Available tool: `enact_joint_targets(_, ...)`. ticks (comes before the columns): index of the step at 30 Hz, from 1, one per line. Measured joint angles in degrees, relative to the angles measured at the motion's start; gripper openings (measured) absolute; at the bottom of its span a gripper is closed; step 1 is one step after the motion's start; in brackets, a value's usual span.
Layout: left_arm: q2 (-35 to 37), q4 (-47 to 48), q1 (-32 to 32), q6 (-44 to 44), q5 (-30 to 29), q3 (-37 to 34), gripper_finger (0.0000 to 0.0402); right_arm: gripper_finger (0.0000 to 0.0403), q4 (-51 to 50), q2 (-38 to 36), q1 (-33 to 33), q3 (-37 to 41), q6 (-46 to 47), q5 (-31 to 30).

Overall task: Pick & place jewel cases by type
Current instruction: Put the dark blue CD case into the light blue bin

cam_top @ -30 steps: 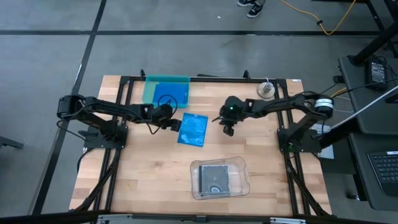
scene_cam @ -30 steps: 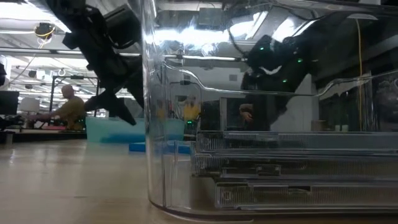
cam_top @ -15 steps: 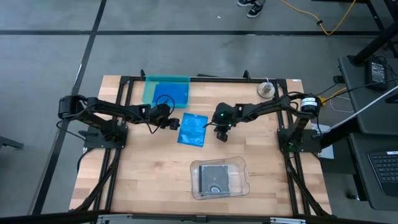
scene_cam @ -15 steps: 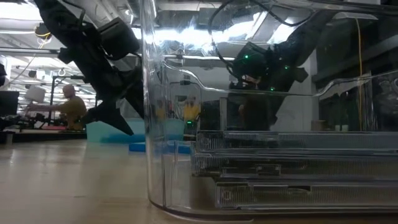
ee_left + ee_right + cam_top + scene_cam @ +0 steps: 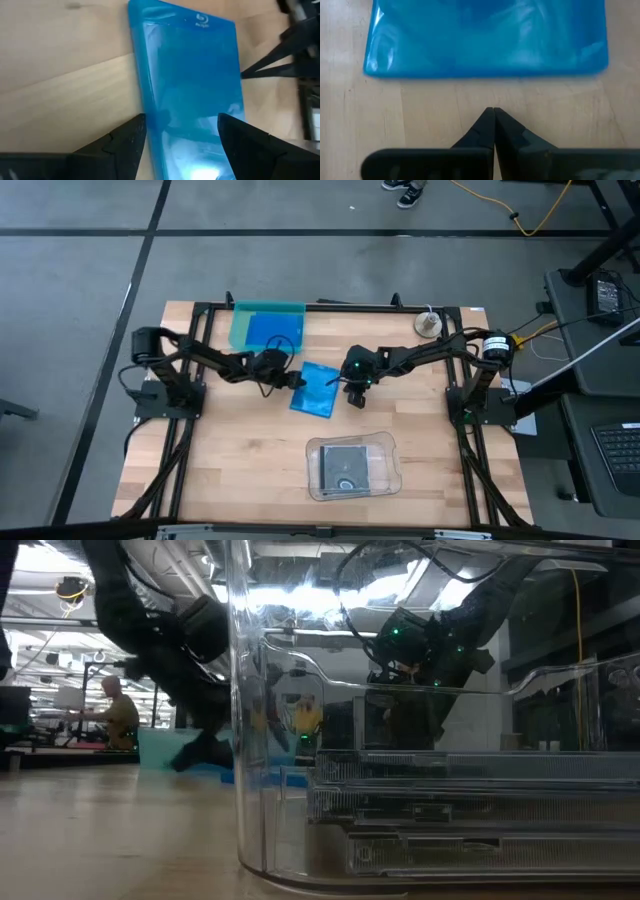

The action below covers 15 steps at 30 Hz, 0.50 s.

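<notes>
High view: a loose blue jewel case (image 5: pixel 314 388) lies flat near the middle of the wooden surface (image 5: pixel 230 470), between the left tool (image 5: pixel 290 379) at its left edge and the right tool (image 5: pixel 352 388) just off its right edge; further blue cases (image 5: pixel 270 332) sit in the teal tray (image 5: pixel 240 310) at the far edge, and a grey square case showing a disc (image 5: pixel 348 468) lies in the clear tray (image 5: pixel 392 448) at the near side. Low view: the clear tray wall (image 5: pixel 240 740) fills the foreground with stacked cases (image 5: pixel 470 810) inside; both arms hang dark behind it; a person (image 5: pixel 115 715) sits far back in the room. Left wrist view: the left tool (image 5: pixel 180 135) is spread, one finger at the blue case's (image 5: pixel 190 75) left edge, the other over its face. Right wrist view: the right tool (image 5: pixel 493 125) is clenched on nothing, tips pressed together just short of the blue case's (image 5: pixel 490 40) long edge, apart from it.
</notes>
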State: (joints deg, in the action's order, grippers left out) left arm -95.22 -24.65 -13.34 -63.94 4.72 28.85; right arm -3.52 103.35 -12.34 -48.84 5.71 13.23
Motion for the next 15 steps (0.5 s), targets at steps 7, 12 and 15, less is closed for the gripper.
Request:
enact_joint_targets(7,-7.1,-1.3,1.4,1.4,2.5,6.8,0.0239,0.0007,-0.7,-0.1,0.0,0.1,-0.2,0.3)
enact_joint_targets(12,-8.2,0.0,2.0,3.5,4.3,11.3,0.0239,0.0007,0.0,0.1,0.0,0.0,-0.8,0.2)
enact_joint_targets(15,-8.4,0.1,2.1,4.4,4.3,13.1,0.0239,0.0007,0.1,0.1,0.0,0.1,-1.6,0.2)
